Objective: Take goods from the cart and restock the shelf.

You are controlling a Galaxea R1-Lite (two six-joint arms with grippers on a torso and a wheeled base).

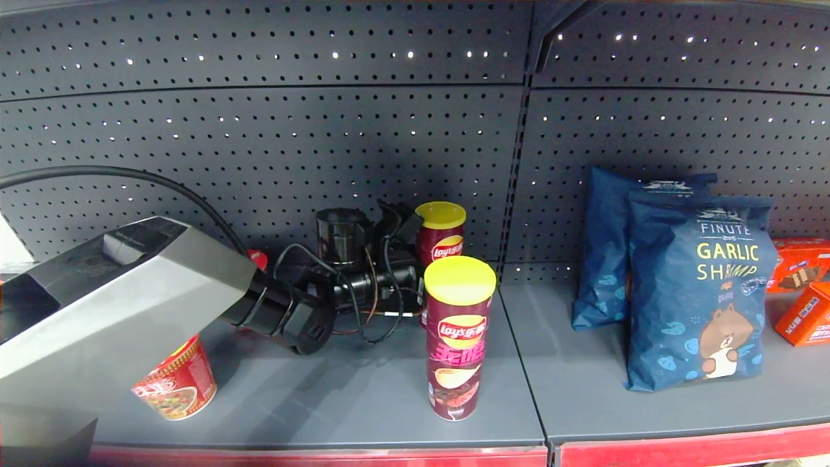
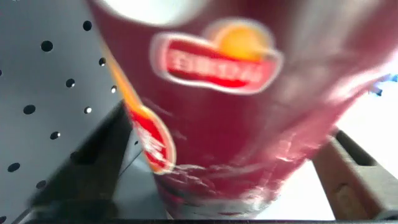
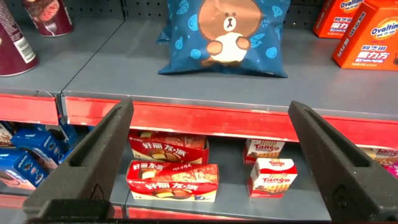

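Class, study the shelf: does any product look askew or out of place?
The front orange cardboard box at the right end of the grey metal shelf sits tilted, edges slanting against the shelf front, while the purple chip cans and blue snack bags stand upright. Nothing looks spilled or damaged.

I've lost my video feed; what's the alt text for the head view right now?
The left gripper is at the rear chip can on a grey shelf, with the front chip can standing nearer. A red noodle cup stands at left; two blue snack bags and orange boxes at right.
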